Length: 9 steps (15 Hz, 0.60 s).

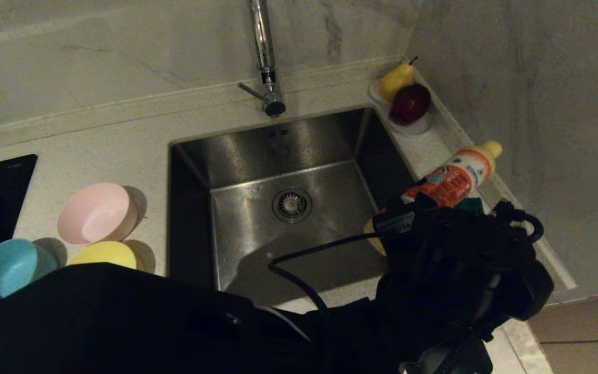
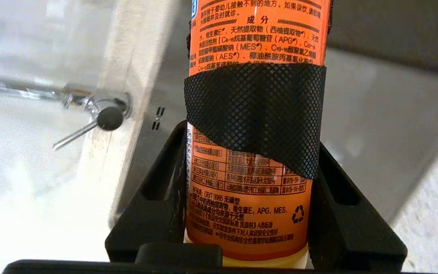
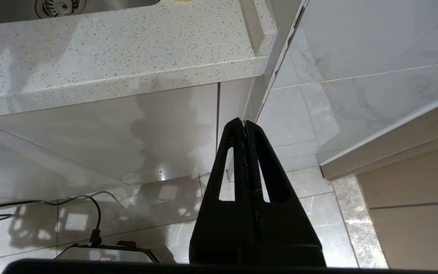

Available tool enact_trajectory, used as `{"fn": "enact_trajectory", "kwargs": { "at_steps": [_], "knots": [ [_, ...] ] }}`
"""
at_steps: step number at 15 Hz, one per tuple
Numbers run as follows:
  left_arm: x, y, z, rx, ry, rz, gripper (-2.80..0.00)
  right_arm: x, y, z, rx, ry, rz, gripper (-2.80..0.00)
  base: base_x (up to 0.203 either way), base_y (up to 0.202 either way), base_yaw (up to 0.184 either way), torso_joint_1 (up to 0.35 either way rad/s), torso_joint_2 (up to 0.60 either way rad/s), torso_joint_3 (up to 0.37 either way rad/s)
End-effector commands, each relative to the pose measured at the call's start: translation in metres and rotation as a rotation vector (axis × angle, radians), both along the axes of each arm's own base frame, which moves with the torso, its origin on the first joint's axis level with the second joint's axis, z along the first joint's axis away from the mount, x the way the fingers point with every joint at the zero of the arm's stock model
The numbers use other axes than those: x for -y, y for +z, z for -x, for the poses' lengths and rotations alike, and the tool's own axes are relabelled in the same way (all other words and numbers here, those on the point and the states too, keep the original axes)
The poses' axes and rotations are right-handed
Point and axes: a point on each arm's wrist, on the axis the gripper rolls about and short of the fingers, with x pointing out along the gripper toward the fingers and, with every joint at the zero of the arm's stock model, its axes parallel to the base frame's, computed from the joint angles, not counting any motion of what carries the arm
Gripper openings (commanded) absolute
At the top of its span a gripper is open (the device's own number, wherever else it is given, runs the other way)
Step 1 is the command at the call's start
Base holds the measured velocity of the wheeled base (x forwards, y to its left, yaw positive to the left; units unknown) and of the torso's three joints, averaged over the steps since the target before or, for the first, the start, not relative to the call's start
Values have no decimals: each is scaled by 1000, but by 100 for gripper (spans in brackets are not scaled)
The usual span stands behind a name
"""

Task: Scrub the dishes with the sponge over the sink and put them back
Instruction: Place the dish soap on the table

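My left gripper (image 2: 253,182) is above the right edge of the sink (image 1: 288,171), its fingers (image 2: 154,198) clenched on an orange detergent bottle (image 2: 257,114). The three bowls — pink (image 1: 96,213), yellow (image 1: 104,254) and blue (image 1: 3,270) — stand on the table (image 1: 112,150) left of the sink. My right gripper (image 3: 245,125) hangs just beyond the table's front edge — fingers pressed together, holding nothing.
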Motion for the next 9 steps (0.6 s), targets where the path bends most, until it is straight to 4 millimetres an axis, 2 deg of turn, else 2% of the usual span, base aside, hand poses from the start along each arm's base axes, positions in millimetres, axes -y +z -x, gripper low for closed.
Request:
{"fn": "enact_trajectory", "kwargs": {
  "at_steps": [1, 4, 9],
  "knots": [
    [-9, 23, 4, 17, 3, 75, -280, 0, 0, 0, 1, 1, 0, -280, 0, 0, 0, 0, 0, 0],
    [-21, 57, 12, 42, -15, 192, -280, 0, 0, 0, 1, 1, 0, -280, 0, 0, 0, 0, 0, 0],
    [-25, 120, 25, 144, -86, 457, -280, 0, 0, 0, -1, 1, 0, -280, 0, 0, 0, 0, 0, 0]
  ]
}}
